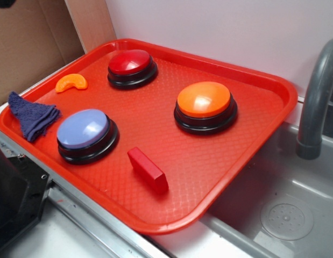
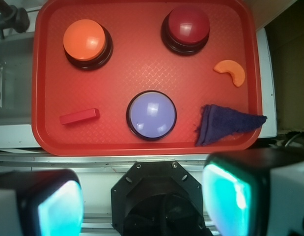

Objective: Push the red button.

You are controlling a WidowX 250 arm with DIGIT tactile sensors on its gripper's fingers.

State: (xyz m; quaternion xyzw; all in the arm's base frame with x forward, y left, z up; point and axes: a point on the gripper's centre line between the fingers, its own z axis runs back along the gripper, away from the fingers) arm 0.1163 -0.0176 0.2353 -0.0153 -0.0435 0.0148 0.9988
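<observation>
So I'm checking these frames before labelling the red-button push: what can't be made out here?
- Gripper: out of frame in the exterior view; in the wrist view the fingers are cut off by the bottom edge, tips unseen.
- Faucet: top cut off by the exterior view's right edge.
- Red button: whether it is pressed cannot be told in either view.

Your red tray (image 1: 252, 145) sits partly over the sink (image 1: 295, 215), beside the grey faucet (image 1: 316, 97). On it you have the red button (image 1: 132, 63) at the far side, the orange button (image 1: 204, 101) to its right, and the lavender button (image 1: 83, 130) nearest. A small red block (image 1: 148, 170) lies near the lavender one (not touching). An orange slice (image 1: 71, 83) and a blue cloth (image 1: 32, 115) occupy the left edge.
</observation>
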